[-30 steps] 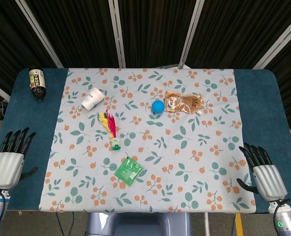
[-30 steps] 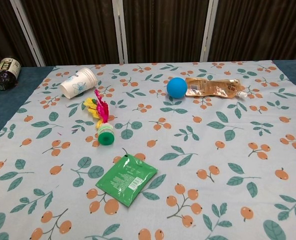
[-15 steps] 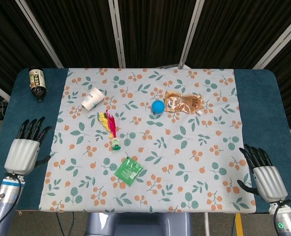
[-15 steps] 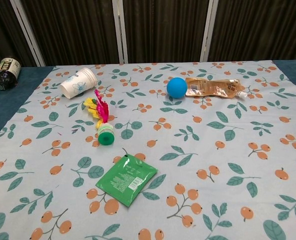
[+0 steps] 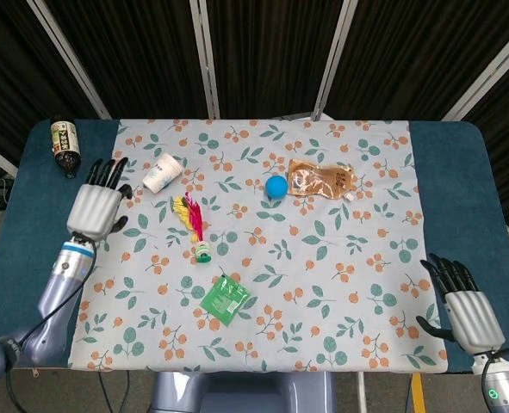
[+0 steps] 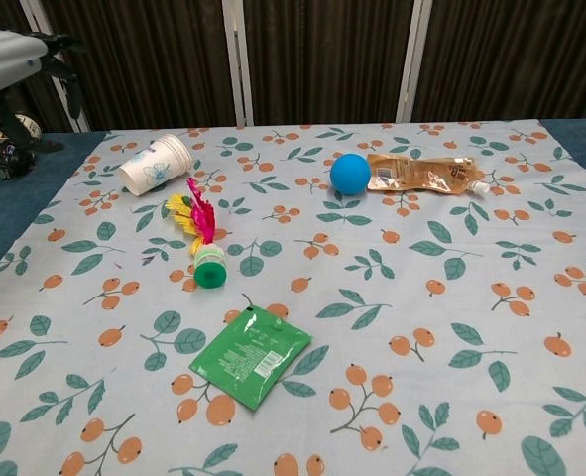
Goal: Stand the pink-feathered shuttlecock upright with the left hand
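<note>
The shuttlecock (image 5: 195, 227) lies on its side on the floral cloth, pink and yellow feathers pointing away and its green base (image 6: 209, 271) toward the front. My left hand (image 5: 96, 202) hovers open, fingers spread, to the left of it, above the cloth's left edge; the chest view shows it at the top left corner (image 6: 13, 61). It holds nothing. My right hand (image 5: 463, 311) rests open at the table's front right corner, far from the shuttlecock.
A paper cup (image 5: 163, 172) lies tipped just behind the shuttlecock. A dark bottle (image 5: 65, 145) lies at the back left. A blue ball (image 5: 276, 187) and a brown pouch (image 5: 321, 181) sit mid-back. A green packet (image 5: 226, 298) lies in front of the shuttlecock.
My left hand has left the table's front left corner and moved forward and inward toward the cup and shuttlecock. The right hand and all objects have stayed put.
</note>
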Controlling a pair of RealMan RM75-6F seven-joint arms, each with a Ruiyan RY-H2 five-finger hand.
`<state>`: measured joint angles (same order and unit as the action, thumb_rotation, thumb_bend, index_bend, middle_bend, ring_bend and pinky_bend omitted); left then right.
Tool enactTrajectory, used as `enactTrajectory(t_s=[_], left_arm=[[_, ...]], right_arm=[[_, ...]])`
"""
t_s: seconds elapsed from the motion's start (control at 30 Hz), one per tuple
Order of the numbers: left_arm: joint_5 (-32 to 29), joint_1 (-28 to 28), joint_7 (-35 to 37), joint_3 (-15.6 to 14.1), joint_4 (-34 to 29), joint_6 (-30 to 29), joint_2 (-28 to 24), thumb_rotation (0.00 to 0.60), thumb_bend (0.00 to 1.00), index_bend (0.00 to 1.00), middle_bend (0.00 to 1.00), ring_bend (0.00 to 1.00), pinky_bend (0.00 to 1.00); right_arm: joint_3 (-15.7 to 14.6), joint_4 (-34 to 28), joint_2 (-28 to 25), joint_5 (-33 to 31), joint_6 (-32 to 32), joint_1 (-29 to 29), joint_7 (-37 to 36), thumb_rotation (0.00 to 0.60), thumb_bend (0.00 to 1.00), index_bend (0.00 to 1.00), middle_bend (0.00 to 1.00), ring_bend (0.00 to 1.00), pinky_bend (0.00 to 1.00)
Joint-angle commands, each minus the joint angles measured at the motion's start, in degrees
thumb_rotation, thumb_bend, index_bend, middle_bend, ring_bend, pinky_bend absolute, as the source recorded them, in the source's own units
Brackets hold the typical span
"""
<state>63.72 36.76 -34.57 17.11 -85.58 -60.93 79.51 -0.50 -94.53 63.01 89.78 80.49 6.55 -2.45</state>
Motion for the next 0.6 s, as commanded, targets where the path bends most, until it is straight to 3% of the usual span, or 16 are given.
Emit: enactTrajectory(t_s=[0.03,0.33,0.6], left_arm=[[-3.2,5.2,-0.4,1.9,7.4,4.9,5.2,0.600,0.31,0.47,0.00,0.00,0.00],[-5.0,12.7,2.2,0.6,22.1,13.9,13.4,0.600,0.31,0.50,0.00,0.00,0.00],[-2.9,16.5,7.2,-0.9,29.6,19.0,16.6,0.600,0.32,0.50,0.00,0.00,0.00]], right_arm=[[0.0,-0.1,-0.2,-0.1,-0.2,0.1,-0.4,0.600,0.12,0.08,0.00,0.00,0.00],[0.1,-0.7,-0.8,-1.0,-1.4,0.4,-1.8,0.600,0.12,0.08,0.00,0.00,0.00],[0.1,-1.2,-0.9,-1.3,-2.1,0.6,-2.0,0.600,0.12,0.08,0.00,0.00,0.00]])
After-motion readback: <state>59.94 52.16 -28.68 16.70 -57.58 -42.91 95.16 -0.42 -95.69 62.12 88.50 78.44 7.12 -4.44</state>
